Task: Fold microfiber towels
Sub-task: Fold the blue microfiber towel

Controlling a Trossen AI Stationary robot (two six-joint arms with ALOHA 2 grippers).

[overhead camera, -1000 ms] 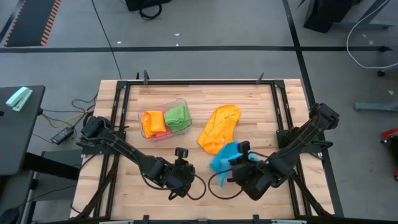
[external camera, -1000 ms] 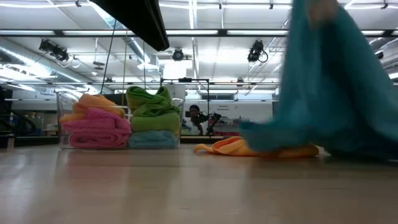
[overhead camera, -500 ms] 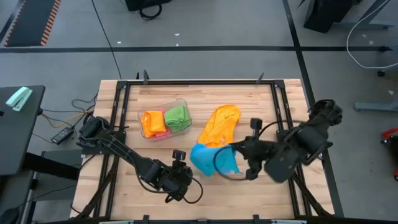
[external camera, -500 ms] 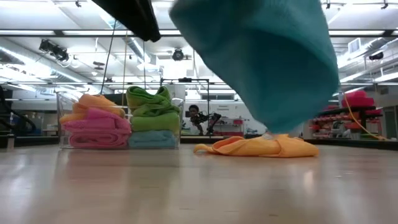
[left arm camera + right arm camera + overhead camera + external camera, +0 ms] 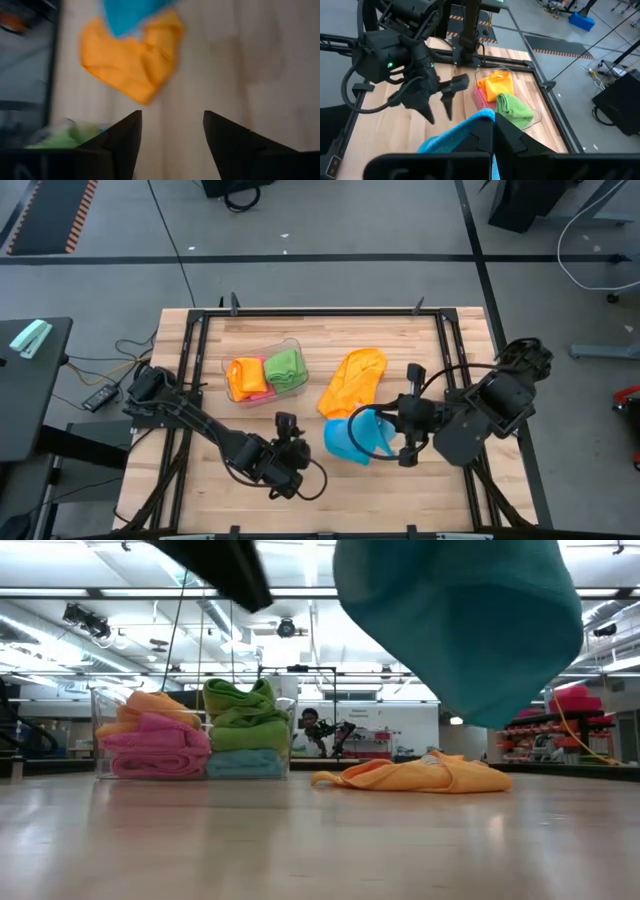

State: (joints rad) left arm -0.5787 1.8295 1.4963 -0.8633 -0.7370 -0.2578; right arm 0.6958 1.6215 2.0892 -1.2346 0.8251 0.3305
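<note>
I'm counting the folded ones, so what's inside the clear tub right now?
The clear tub holds folded towels: orange on pink, green on light blue. Anything behind those stacks is covered.

Sky-blue towel (image 5: pixel 352 440), plain, no pattern. Loose orange towel (image 5: pixel 352 383), plain warm yellow-orange. Clear tub (image 5: pixel 264 370) at far left: folded orange towel (image 5: pixel 150 704), pink towel (image 5: pixel 155 745), bright green towel (image 5: pixel 243 715), pale blue towel (image 5: pixel 245 764) at bottom. Table (image 5: pixel 205 477) pale wood, fine plank stripes, black frame at edges. Both arms and grippers black. Floor (image 5: pixel 320 220) grey, with black lines and orange-and-black hazard stripe at far left.
</note>
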